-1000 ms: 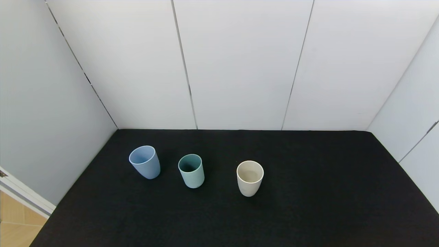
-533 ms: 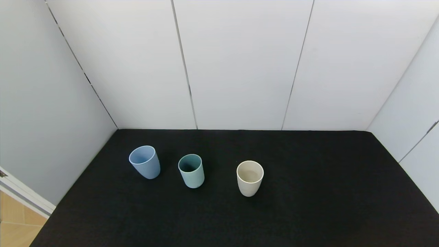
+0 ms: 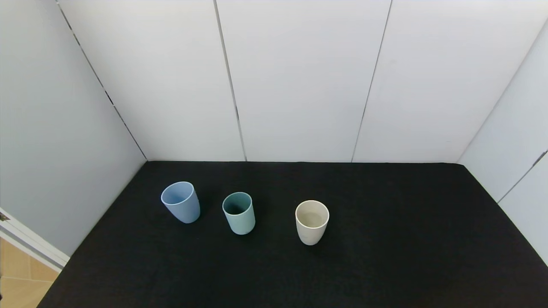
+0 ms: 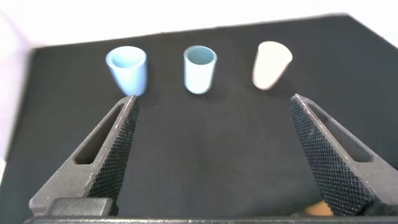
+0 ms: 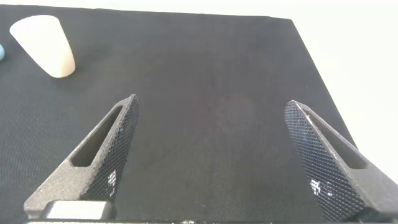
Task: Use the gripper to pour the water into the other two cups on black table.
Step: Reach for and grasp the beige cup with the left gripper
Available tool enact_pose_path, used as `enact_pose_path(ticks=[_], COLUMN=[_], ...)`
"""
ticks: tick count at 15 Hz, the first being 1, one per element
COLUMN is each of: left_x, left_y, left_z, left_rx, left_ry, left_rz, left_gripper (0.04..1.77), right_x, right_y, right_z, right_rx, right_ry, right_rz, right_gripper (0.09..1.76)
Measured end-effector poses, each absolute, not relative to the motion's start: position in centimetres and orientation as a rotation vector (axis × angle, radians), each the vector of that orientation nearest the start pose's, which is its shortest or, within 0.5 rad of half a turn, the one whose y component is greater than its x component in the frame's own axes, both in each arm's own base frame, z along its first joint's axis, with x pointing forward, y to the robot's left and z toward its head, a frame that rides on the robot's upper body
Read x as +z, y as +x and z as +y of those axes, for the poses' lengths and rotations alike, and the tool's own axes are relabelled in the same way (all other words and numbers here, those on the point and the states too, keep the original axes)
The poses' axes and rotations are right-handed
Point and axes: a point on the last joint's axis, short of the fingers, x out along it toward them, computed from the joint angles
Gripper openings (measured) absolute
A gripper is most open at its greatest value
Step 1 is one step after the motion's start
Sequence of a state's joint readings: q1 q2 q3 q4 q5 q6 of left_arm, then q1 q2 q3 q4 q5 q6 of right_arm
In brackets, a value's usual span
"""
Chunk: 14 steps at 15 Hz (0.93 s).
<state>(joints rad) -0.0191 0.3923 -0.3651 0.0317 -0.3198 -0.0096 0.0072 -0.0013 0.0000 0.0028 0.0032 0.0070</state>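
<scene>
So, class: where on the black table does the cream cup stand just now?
In the head view the cream cup stands upright near the middle of the black table, to the right of the teal-green cup, apart from it.

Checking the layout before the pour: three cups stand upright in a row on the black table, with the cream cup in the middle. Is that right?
Not quite. The head view shows the teal cup in the middle; the cream cup is at the right end, the blue cup at the left. All three stand upright on the black table.
</scene>
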Motion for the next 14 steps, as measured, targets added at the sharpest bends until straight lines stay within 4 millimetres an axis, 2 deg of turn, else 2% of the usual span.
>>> enact_pose_path(ticks=[2,6,14], left_x=[19.0,19.7,17.7], left_y=[2.5,7.0,13.6], left_z=[-0.8,-1.7,-6.1], left_rx=[-0.376,-0.494,-0.741], left_ry=[0.049,0.115,0.141], left_rz=[0.112,0.200,0.351], left_gripper=[1.72,1.72,1.72], right_x=[7.5,7.5,7.5], right_y=[-2.3,-2.3,-2.3], right_z=[0.0,0.0,0.0], right_rx=[0.010,0.010,0.010], right_ry=[0.007,0.007,0.007], right_rz=[0.002,0.002,0.002], right_gripper=[1.71,1.71,1.71])
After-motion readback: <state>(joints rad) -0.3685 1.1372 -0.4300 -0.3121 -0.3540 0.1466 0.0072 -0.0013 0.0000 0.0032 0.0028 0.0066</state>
